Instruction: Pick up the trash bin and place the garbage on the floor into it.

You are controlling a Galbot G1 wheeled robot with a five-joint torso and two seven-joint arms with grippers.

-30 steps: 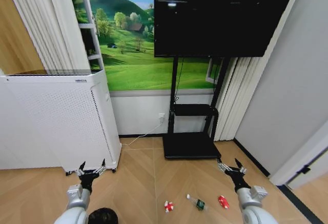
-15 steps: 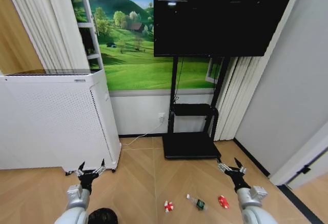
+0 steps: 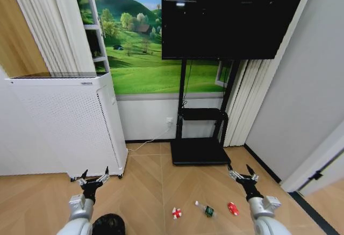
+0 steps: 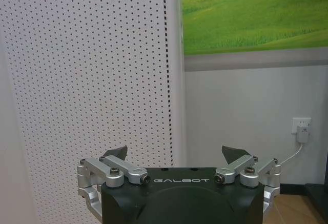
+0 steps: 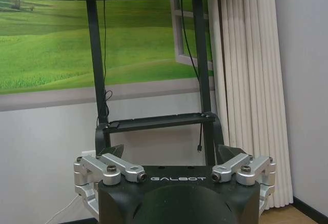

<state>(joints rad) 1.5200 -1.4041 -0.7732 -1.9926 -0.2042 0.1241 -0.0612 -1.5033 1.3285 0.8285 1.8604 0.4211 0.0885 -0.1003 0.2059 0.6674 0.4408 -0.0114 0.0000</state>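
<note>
Herringbone wood floor (image 3: 156, 186) fills the lower part of the head view; a white perforated cabinet (image 3: 64, 122) stands at left, a black TV stand (image 3: 200, 138) at centre under a dark screen (image 3: 231, 14), and a green landscape mural covers the wall behind.

Left gripper (image 3: 90, 179) is at lower left, right gripper (image 3: 243, 175) at lower right. Both are raised, level, and holding nothing; jaws spread wide on each. The left wrist view looks over the left gripper (image 4: 174, 155) at the cabinet face (image 4: 92, 70); the right wrist view looks over the right gripper (image 5: 171, 152) at the stand's shelf (image 5: 159, 122).

Task items:
- trash bin (image 3: 108, 224): black, round, cut off by the bottom edge, just beside the left arm and below its gripper.
- garbage, in a row on the floor between the arms at lower centre-right: crumpled red-and-white wrapper (image 3: 176, 212), small clear bottle (image 3: 205, 209) with green label lying on its side, flattened red piece (image 3: 233, 208). The pieces lie near each other without touching; the red piece is closest to the right arm.

Judged step: approach, nothing picked up yet. The next move calls for lowering the left gripper to the bin's rim, since the bin sits well under it and partly out of frame.
</note>
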